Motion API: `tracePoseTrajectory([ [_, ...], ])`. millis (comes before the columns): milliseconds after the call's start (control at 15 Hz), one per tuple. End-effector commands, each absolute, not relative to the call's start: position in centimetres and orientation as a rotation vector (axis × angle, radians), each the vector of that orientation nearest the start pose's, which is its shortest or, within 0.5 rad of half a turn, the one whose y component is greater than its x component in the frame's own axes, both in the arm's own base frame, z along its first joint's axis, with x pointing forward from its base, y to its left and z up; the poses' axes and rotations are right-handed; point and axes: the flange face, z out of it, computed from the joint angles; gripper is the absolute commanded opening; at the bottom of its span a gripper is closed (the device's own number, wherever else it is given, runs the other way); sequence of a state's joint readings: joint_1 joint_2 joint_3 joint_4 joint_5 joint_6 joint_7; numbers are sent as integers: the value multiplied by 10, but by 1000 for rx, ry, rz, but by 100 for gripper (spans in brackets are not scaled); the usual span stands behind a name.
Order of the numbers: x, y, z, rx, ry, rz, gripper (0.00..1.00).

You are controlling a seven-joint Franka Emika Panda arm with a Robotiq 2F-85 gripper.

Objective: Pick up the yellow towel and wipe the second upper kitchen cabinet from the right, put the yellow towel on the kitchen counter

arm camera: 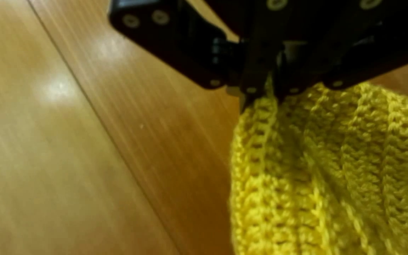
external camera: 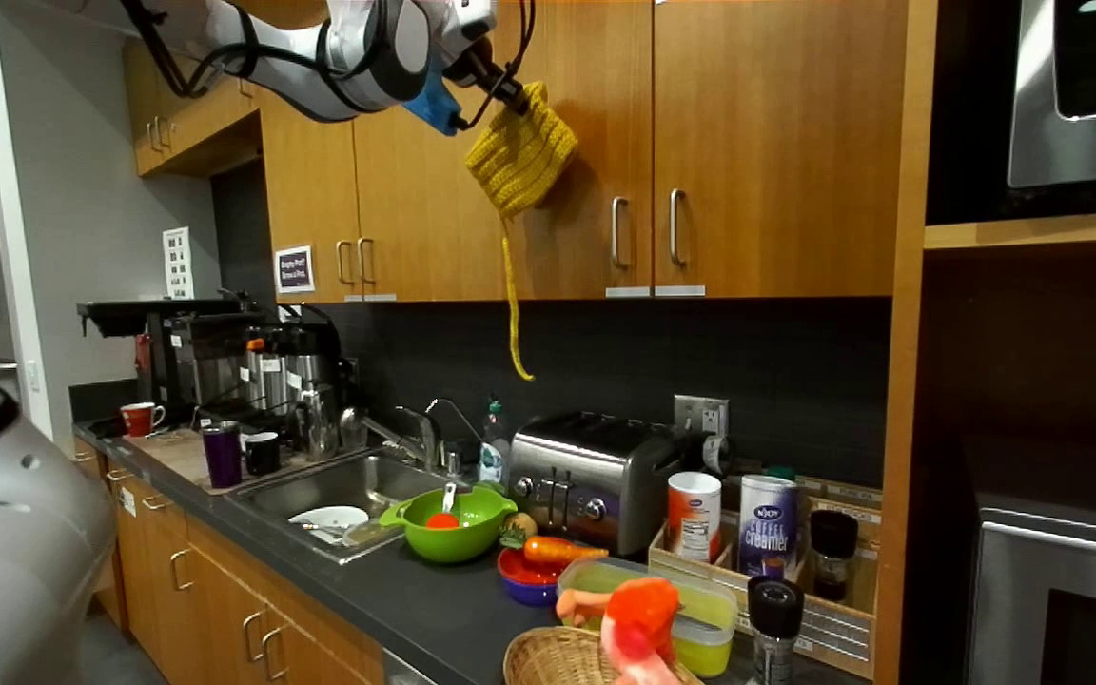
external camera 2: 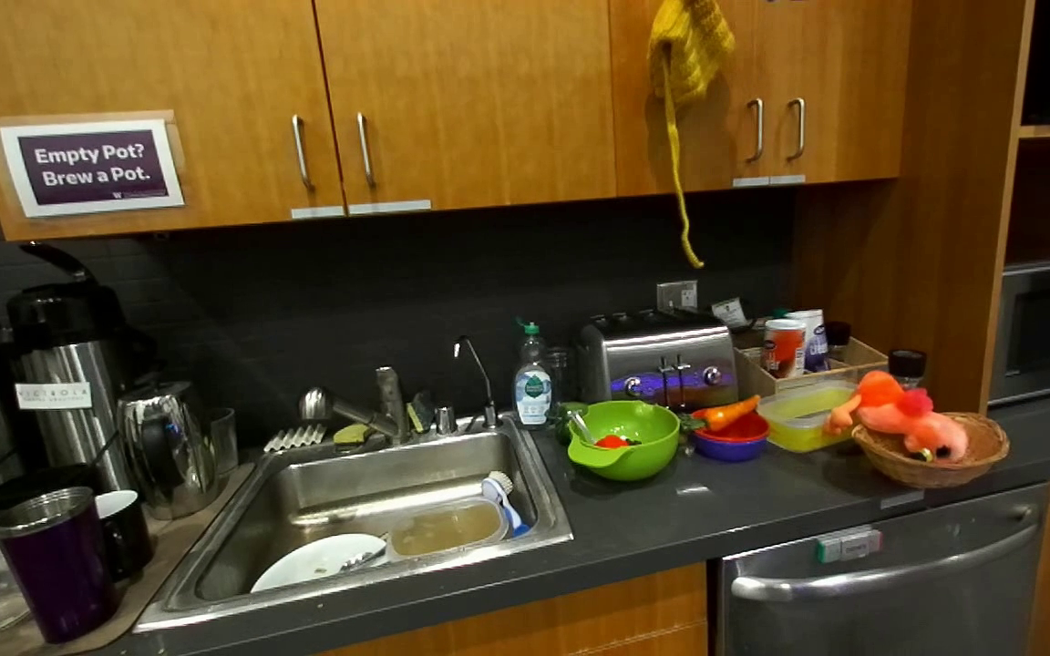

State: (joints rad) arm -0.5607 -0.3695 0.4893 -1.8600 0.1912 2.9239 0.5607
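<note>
My gripper (arm camera: 268,92) is clamped on the yellow towel (external camera: 521,157); the wrist view shows a narrow edge of the knit pinched between my fingertips (arm camera: 255,85). The towel is held up off the counter (external camera 2: 616,510), in front of the second upper cabinet door from the right (external camera: 586,238), and left of that door's handle (external camera: 618,231) as seen in both exterior views. I cannot determine whether the knit touches the wood. A yellow cord (external camera: 512,295) hangs from the towel's lower part; its free end is below the cabinet's bottom edge, against the dark backsplash (external camera 2: 352,301) and above the counter.

On the counter I record a steel toaster (external camera: 596,471) near the backsplash, with a dish soap bottle (external camera 2: 534,392) upright just beside it. A green bowl (external camera 2: 625,460) stands next to a blue bowl (external camera 2: 727,450) with a red bowl (external camera 2: 756,428) nested in it; an orange carrot (external camera 2: 730,415) lies across the red one. Near the counter's front edge, a wicker basket (external camera 2: 931,472) holds a coral plush toy (external camera 2: 894,415). A white plate (external camera 2: 306,560) lies in the sink (external camera 2: 543,497). On the sink's far side from the toaster, a purple tumbler (external camera 2: 56,574) stands near a black mug (external camera 2: 128,538).
</note>
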Motion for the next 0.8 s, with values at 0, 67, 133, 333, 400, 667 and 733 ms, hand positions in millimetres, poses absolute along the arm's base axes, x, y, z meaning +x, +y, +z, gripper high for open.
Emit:
tracePoseTrajectory([
  [0,485,46,798,-2125,682,-1723,2],
  [67,487,50,793,-2135,674,-1712,2],
  [133,489,49,790,-2142,672,-1708,2],
  [333,489,38,798,-2123,698,-1715,2],
  [400,486,34,806,-2105,709,-1725,2],
  [667,470,7,841,-2015,750,-1794,2],
  [733,465,-1,850,-1990,763,-1809,2],
])
